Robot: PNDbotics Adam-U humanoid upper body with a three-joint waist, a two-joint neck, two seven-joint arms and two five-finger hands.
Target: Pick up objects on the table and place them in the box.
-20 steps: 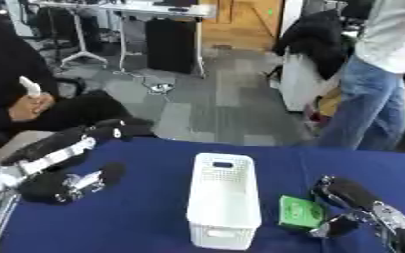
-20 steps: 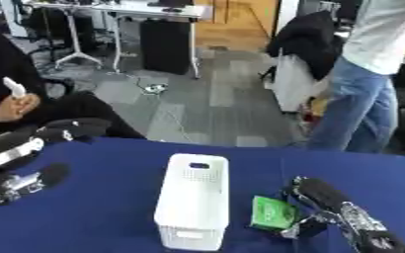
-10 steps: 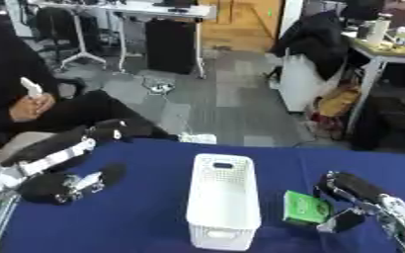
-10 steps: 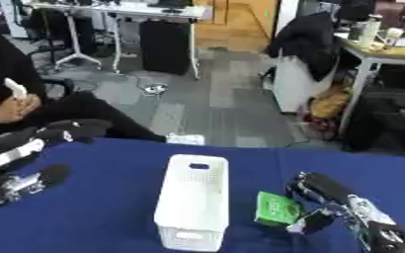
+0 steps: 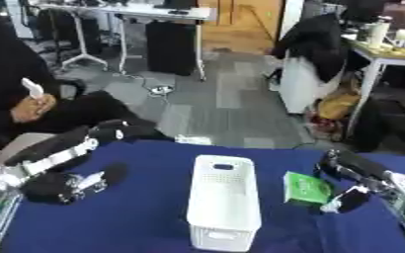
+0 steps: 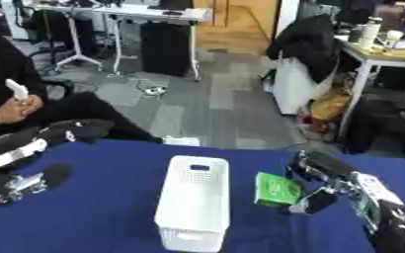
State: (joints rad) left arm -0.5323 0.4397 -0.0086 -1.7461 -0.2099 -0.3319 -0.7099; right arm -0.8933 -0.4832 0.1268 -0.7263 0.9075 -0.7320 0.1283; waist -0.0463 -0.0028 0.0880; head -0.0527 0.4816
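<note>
One small green rectangular packet (image 5: 306, 188) is the object in play, and over the last second it has risen: a second ago it lay low beside the base of the tall white perforated plastic box (image 5: 224, 199), whereas now it sits higher, held roughly flat and level with the box's upper wall. The robot's right hand (image 5: 354, 181), black with silver joints, reaches in from the right with fingers curled over the packet's far edge and the thumb below, pinching it. Whether the packet's lower corner is fully clear of the dark blue tablecloth (image 5: 137, 227) cannot be settled from these views, though it appears lifted. The box has kept its place at the middle of the cloth, open end up, with a slot handle near its far rim; packet and box are just beside one another, not touching.

The robot's left hand (image 5: 72, 184) rests at the left side of the table as it did a second ago, well apart from the box; its fingers are open and hold nothing, though the view there is poor.

By this reading the pick is accomplished and the transfer begins. What is left is to carry the packet leftward over the rim and release it inside.
</note>
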